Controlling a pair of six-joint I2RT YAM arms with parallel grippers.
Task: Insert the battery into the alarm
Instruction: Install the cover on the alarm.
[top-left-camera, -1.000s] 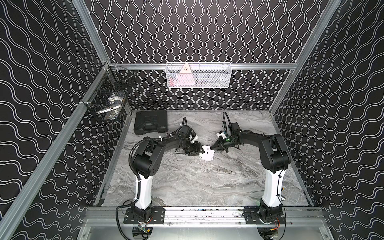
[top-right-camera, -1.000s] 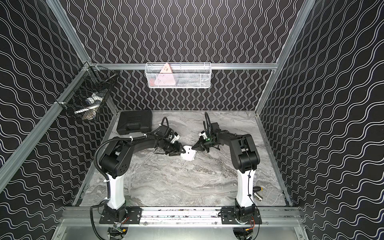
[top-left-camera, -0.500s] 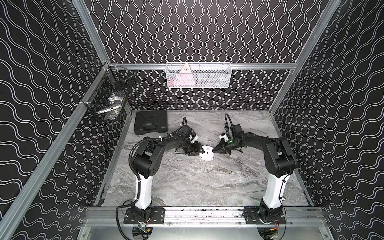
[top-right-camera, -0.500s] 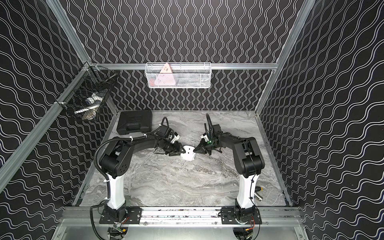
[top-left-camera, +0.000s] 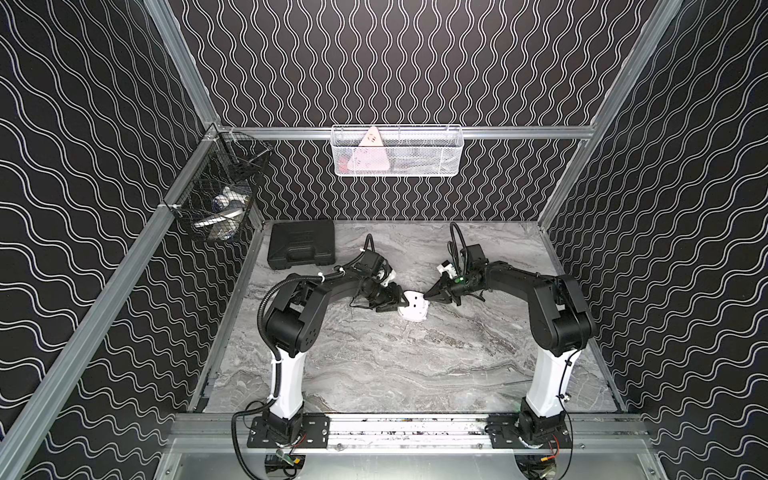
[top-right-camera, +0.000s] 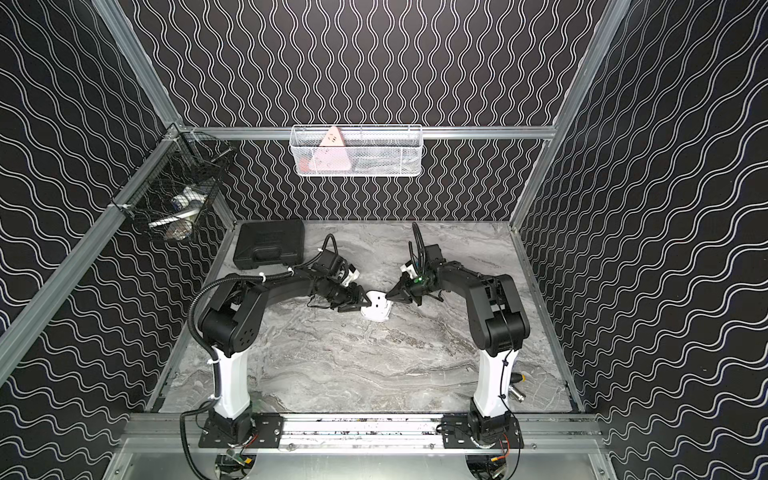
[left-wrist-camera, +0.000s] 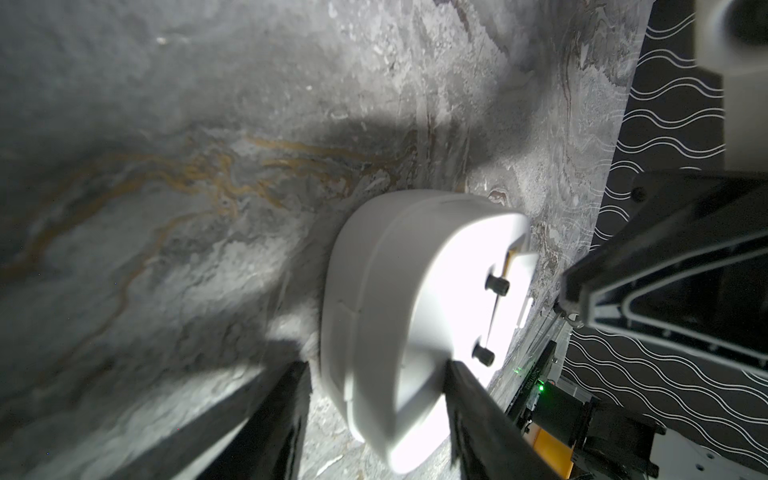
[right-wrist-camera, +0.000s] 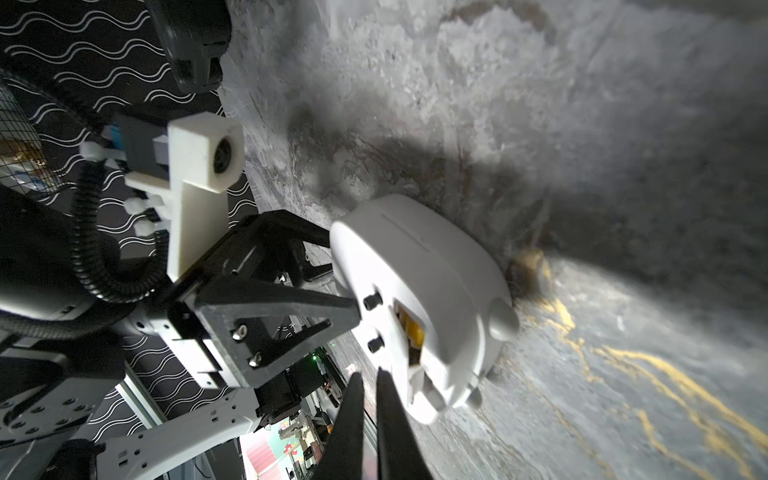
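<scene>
The white alarm (top-left-camera: 413, 307) (top-right-camera: 377, 307) lies tilted on the marble table's middle, its back turned up. My left gripper (top-left-camera: 395, 300) (left-wrist-camera: 378, 365) is shut on the alarm (left-wrist-camera: 395, 291), one finger on its back and one on its face side. My right gripper (top-left-camera: 424, 295) (right-wrist-camera: 370, 374) is shut with nothing between its fingers, its tips at the edge of the alarm (right-wrist-camera: 432, 270). Something yellow-gold (right-wrist-camera: 409, 332) shows in the open slot on the back. I cannot tell whether it is the battery.
A black case (top-left-camera: 301, 249) lies at the back left. A white wire basket (top-left-camera: 415, 158) hangs on the back wall with a pink-white triangle inside, and a black mesh basket (top-left-camera: 220, 195) hangs on the left wall. Small cylinders (top-right-camera: 517, 386) lie by the right arm's base.
The right arm's elbow has swung outward and toward the front, while its shut tips stayed at the alarm. The left arm and the alarm have not moved.
</scene>
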